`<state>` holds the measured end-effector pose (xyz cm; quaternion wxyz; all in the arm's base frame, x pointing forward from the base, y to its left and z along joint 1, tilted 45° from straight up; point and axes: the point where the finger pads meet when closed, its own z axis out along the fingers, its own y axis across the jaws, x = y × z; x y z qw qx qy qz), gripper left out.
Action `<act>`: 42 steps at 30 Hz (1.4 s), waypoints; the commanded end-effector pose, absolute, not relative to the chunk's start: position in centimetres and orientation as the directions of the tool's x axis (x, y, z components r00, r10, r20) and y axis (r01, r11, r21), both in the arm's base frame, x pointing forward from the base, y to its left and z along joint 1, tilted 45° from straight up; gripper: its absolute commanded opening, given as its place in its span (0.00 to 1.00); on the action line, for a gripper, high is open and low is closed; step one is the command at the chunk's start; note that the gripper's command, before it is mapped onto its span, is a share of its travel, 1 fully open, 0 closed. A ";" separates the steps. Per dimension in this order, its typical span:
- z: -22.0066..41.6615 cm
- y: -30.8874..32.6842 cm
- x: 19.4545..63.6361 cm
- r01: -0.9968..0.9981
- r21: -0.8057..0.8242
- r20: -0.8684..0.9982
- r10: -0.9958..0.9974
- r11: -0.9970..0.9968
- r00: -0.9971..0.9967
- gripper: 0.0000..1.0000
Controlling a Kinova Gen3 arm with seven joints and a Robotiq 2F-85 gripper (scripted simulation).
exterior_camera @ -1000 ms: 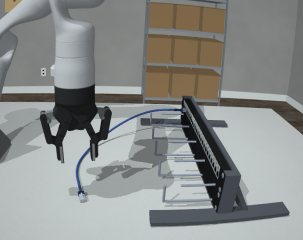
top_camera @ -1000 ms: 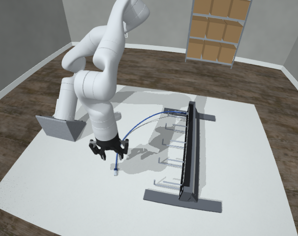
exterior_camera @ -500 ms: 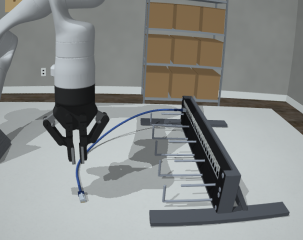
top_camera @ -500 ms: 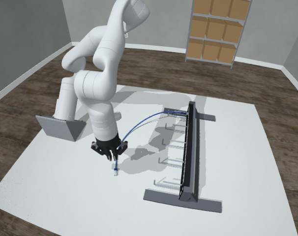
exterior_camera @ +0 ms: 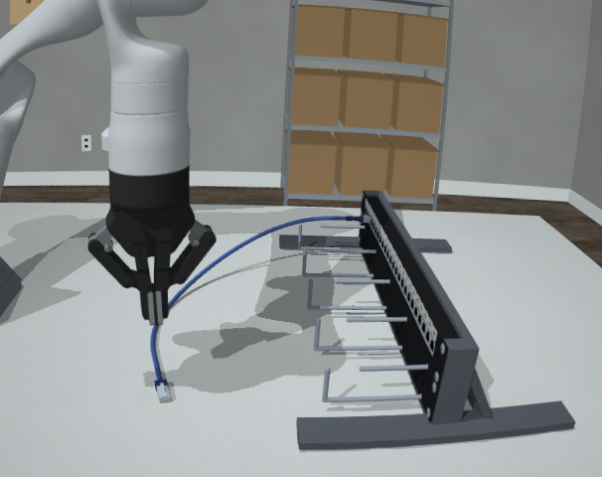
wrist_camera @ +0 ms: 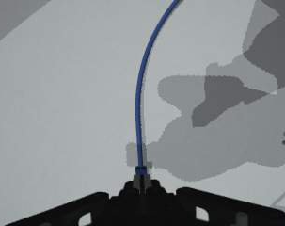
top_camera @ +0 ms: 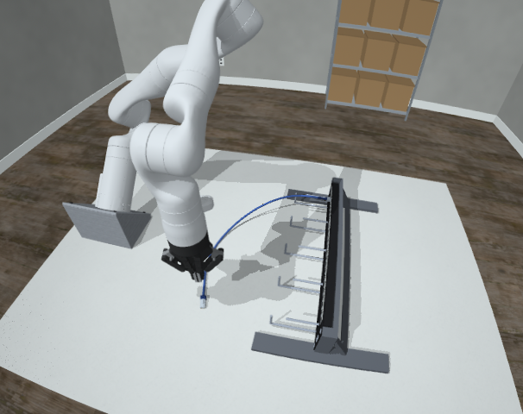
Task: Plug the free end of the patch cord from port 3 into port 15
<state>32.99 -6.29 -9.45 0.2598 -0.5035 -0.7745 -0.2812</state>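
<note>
The blue patch cord arches from its plugged end at the rack's far end to a free end low at the table. The clear plug points toward the near edge; its latch side is too small to tell. My gripper is shut with its fingertips together, nothing visible between them. It hangs above the table, over the cord in the picture. In the wrist view the fingertips hide the plug and only its blue boot shows. Port 15 cannot be singled out.
The black rack stands right of the gripper, its port row facing the arm's side. Grey wire hooks jut from it toward the gripper. A long grey foot crosses its near end.
</note>
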 end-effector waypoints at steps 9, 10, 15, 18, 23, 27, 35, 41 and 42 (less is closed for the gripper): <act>-8.5 -6.0 33.8 0.946 0.149 0.684 0.661 0.289 -0.309 0.00; -8.3 -6.0 34.0 0.950 0.143 0.684 0.666 0.279 -0.299 0.00; -7.1 -5.5 34.9 0.971 0.108 0.683 0.694 0.213 -0.228 0.00; -6.2 -5.2 35.7 0.984 0.082 0.682 0.711 0.159 -0.172 0.00; -5.1 -4.7 36.5 0.994 0.052 0.680 0.726 0.095 -0.105 0.00; -3.3 -4.0 37.7 1.000 0.009 0.676 0.737 -0.007 -0.001 0.00; 0.9 -2.2 40.3 0.964 -0.089 0.666 0.705 -0.249 0.244 0.00; 3.3 -1.1 41.5 0.916 -0.143 0.662 0.652 -0.376 0.371 0.00; 3.9 -0.8 41.8 0.900 -0.157 0.661 0.634 -0.407 0.402 0.00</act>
